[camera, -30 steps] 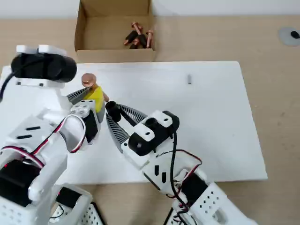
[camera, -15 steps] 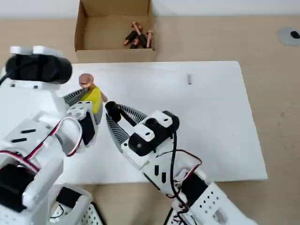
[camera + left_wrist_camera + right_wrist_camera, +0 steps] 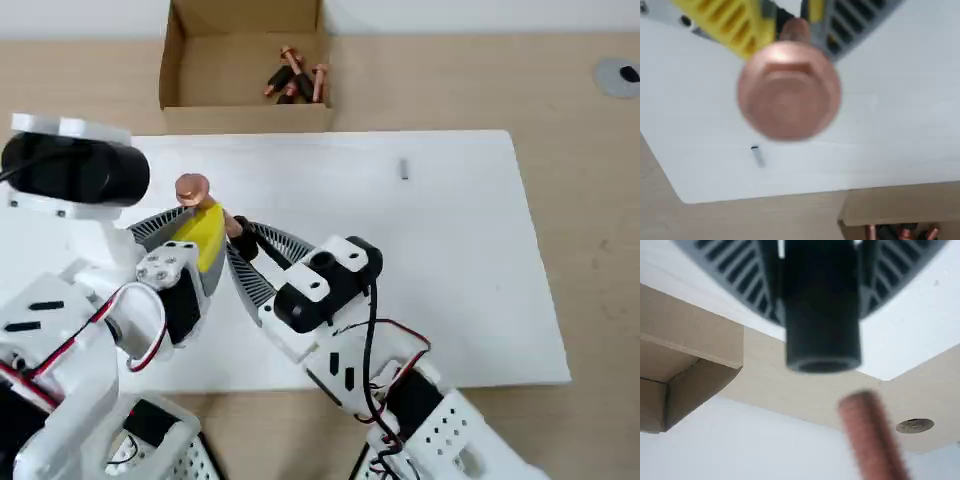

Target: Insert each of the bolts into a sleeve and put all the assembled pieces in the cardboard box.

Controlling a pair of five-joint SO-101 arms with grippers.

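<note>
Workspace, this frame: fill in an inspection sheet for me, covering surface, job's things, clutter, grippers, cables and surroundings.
Surface: white board on a wooden table.
Job's things: copper bolt and black sleeve held over the board, the bolt's threaded end near the sleeve's mouth, not inside; assembled pieces lie in the cardboard box.
Clutter: small grey piece on the board.
Grippers: left gripper shut on the bolt; right gripper shut on the sleeve.
Cables: wires run along both arms, clear of the job's things.
Surroundings: grey round disc on the table beyond the board.
</note>
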